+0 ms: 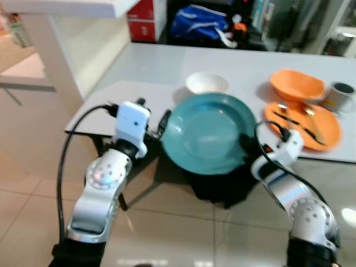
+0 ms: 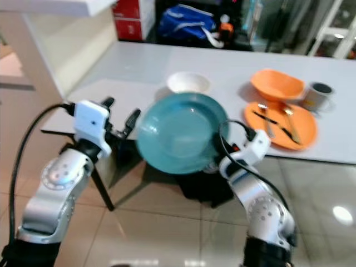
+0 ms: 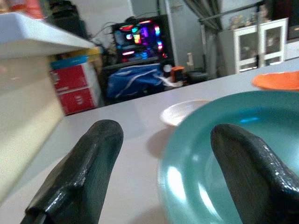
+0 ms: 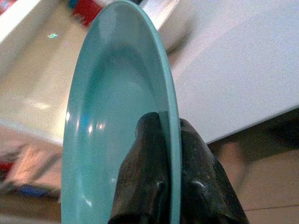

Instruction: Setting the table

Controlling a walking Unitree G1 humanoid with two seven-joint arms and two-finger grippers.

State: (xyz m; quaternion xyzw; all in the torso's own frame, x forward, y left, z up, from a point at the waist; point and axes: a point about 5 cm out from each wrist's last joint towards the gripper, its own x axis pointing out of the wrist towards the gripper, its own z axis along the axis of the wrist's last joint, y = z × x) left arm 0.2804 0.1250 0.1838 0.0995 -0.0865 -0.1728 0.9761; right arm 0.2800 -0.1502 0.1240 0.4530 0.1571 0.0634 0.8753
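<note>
Right wrist view gives us the clearest fact: the right gripper [image 4: 168,154] has its two black fingers [image 4: 145,172] closed on the rim of the round teal plate [image 4: 117,116], one finger on each face of it. In the left eye view we see this teal plate [image 1: 206,133] held above the near edge of the pale grey counter [image 1: 156,67], tilted a little toward us, with part of it hanging over the floor.

The left gripper [image 1: 156,125] stands just beside the plate's left rim. In the left wrist view its fingers [image 3: 79,172] are spread apart, and the plate's rim lies between them, near one finger; we cannot tell if that finger touches it.

Behind the plate, further in on the counter, sits a small white bowl [image 1: 206,83]. Toward the right edge of the counter we see a flat orange plate [image 1: 303,125] with a fork and a spoon [image 1: 311,123] lying on it, an orange bowl [image 1: 296,84] just behind it, and a grey mug [image 1: 339,95] beside that bowl. Under the near edge there is a dark chair [image 1: 222,186].
</note>
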